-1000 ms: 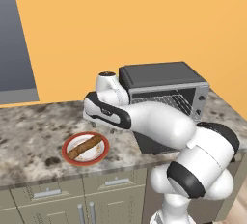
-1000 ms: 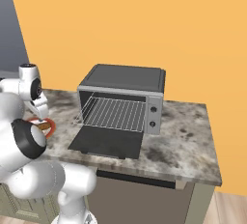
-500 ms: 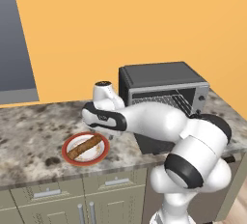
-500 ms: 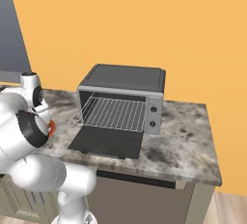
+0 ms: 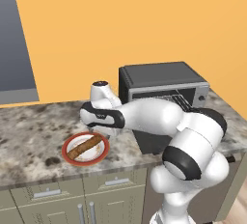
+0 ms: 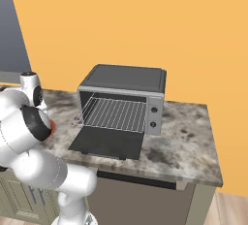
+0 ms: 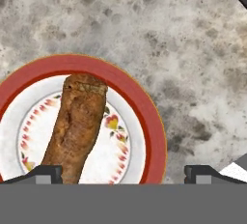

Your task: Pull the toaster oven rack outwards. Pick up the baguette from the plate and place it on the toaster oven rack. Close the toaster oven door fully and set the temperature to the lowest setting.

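Nowhere on the toaster oven [image 6: 123,98], its control strip or the plate [image 5: 85,148] can any brand, label or writing be read; the 2 small knobs [image 6: 154,116] on the strip carry no legible marks at this size. The plate's inner ring shows only small red, yellow and green painted motifs.

The baguette [image 7: 77,127] lies on the plate, which sits on the speckled grey tabletop [image 5: 34,131] to the left of the oven. In the hand view the plate is cut off at the left and bottom edges, and the lower end of the baguette runs out of sight at the bottom. The jaws [image 7: 124,174] stand wide apart and hold nothing; one fingertip [image 7: 41,172] is just beside the baguette's lower part, the other beyond the plate's red rim, over bare stone. Whether the fingertips touch anything cannot be told.

From the left base view the arm's white body hides most of the oven's front and its door. In the right base view the toaster oven door [image 6: 107,142] lies folded down flat on the tabletop, and the rack [image 6: 116,114] sticks out slightly past the front frame. There the arm covers the plate, leaving only a sliver of red.
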{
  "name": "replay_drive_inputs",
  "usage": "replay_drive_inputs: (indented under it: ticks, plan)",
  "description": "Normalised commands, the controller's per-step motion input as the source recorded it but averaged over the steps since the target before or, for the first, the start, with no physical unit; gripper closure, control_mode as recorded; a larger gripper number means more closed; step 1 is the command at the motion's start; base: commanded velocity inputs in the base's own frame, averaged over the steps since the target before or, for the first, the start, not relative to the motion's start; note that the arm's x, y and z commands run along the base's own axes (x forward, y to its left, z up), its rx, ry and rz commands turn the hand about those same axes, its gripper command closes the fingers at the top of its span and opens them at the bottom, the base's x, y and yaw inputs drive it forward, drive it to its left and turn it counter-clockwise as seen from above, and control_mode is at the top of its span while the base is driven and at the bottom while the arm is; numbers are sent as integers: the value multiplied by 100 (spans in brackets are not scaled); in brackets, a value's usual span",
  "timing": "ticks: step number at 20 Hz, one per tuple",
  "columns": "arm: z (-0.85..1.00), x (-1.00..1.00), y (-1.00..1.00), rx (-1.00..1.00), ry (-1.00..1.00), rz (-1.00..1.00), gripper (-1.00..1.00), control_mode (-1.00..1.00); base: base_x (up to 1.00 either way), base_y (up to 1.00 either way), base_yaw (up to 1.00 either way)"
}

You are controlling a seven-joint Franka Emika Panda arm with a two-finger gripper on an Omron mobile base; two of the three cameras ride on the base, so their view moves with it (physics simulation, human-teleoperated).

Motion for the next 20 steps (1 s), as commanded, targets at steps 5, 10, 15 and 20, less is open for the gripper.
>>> replay_drive_inputs:
  ticks: [5, 10, 15, 20]
  plan:
    - [-15, 22, 1, 0, 0, -16, -100, -100, 0, 0, 0]
    - [-37, 28, 12, 0, -3, -5, -100, -100, 0, 0, 0]
    - [-36, 7, 12, 0, -2, 0, -100, -100, 0, 0, 0]
    - [-14, 0, 2, 0, -2, 0, -100, -100, 0, 0, 0]
